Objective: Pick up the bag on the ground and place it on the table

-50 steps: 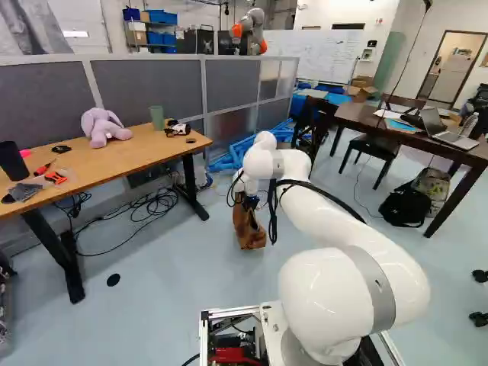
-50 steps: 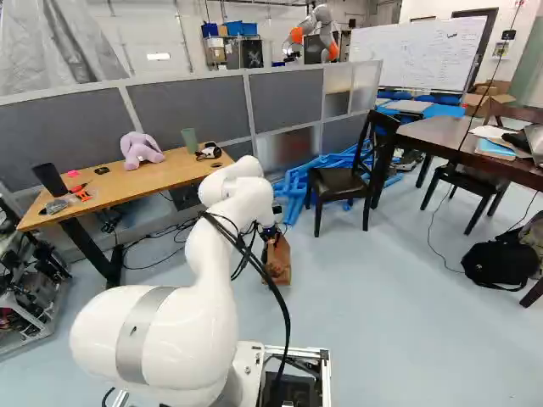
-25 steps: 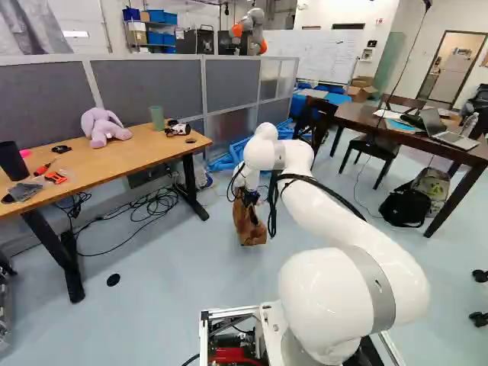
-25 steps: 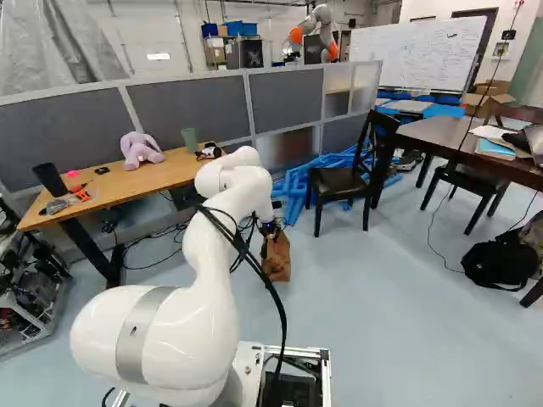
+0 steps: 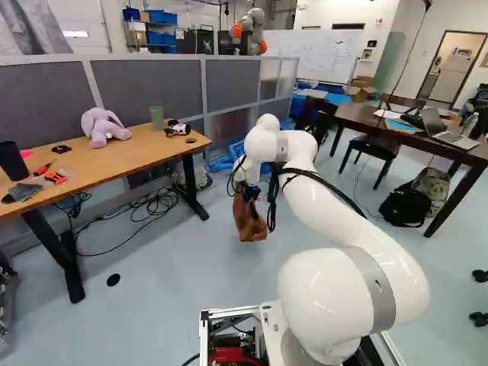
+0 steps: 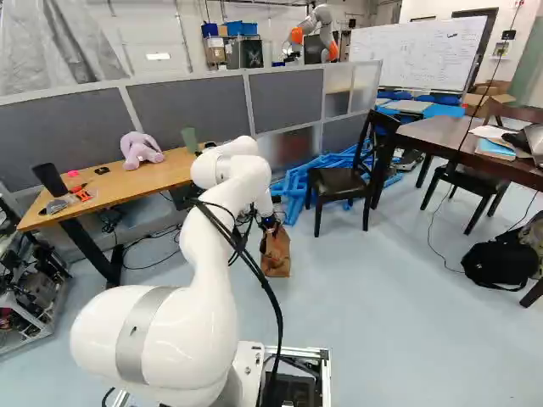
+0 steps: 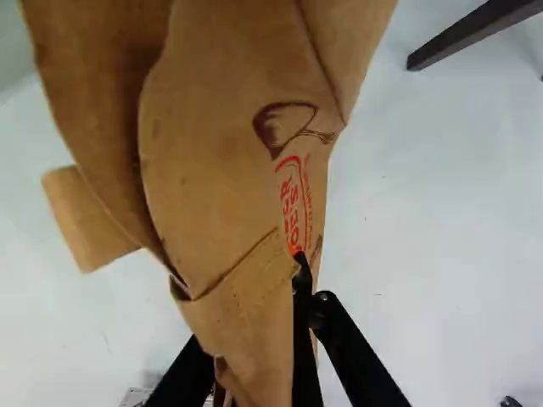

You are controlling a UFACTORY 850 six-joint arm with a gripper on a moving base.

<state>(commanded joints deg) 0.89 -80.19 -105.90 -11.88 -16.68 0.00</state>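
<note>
- The brown paper bag (image 5: 249, 226) is clamped between the claw's (image 5: 248, 194) fingers, held above the floor (image 5: 175, 282).
- A plush rabbit (image 5: 101, 128) is supported by the wooden counter (image 5: 107, 164).

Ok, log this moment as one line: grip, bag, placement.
grip: gripper shut on bag | bag: higher than a second ago | placement: on neither desk nor dark table yet

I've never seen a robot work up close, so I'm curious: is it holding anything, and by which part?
Yes, the brown paper bag, gripped between the jaws by its crumpled upper end.
</note>
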